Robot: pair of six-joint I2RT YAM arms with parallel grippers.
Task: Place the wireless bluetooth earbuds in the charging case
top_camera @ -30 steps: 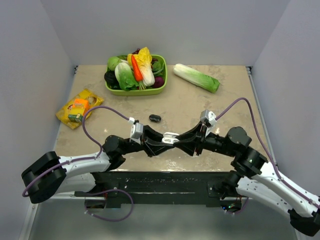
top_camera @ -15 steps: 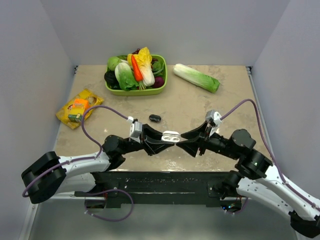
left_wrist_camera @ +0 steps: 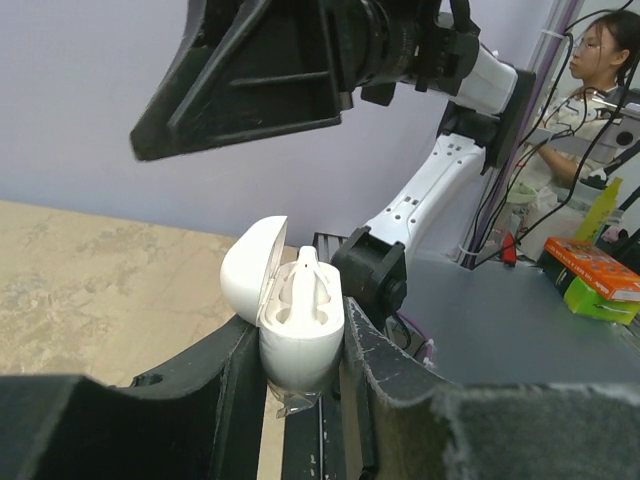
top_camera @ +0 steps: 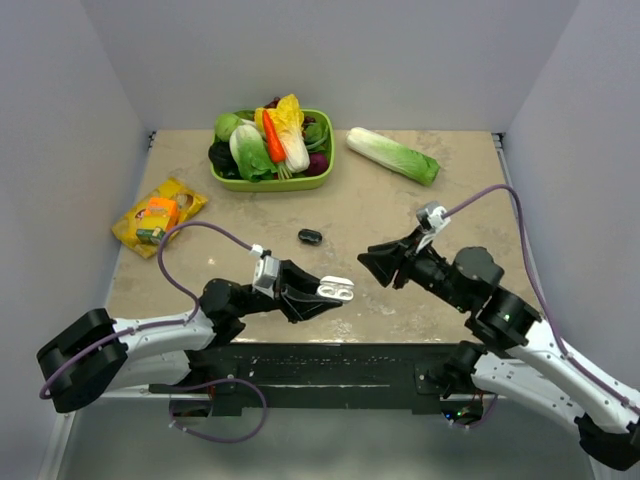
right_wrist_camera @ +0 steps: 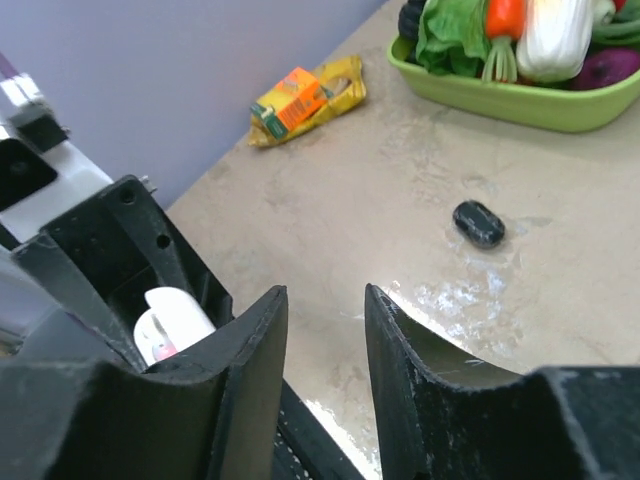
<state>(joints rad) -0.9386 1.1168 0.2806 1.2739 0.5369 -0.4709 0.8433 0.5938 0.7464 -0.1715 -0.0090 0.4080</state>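
Note:
The charging case [left_wrist_camera: 300,345] is a small white oval, upright with its lid [left_wrist_camera: 250,270] swung open to the left. My left gripper [left_wrist_camera: 298,325] is shut on its lower body, holding it above the near part of the table [top_camera: 440,210]. From above the case [top_camera: 338,289] shows at the left gripper's [top_camera: 334,291] tip. White moulded shapes fill its inside; I cannot tell whether they are the earbuds. My right gripper [top_camera: 368,263] hangs to the case's right, apart from it and open, nothing between its fingers [right_wrist_camera: 255,340]. Past them the case [right_wrist_camera: 175,318] shows.
A small black oval object [top_camera: 309,236] lies on the table behind both grippers. A green tray [top_camera: 270,186] of vegetables stands at the back, a napa cabbage [top_camera: 392,155] to its right. A yellow snack packet [top_camera: 158,216] lies at the left edge.
The right gripper has drawn away from the case, back and to the right. The left gripper has carried the open case toward the near edge.

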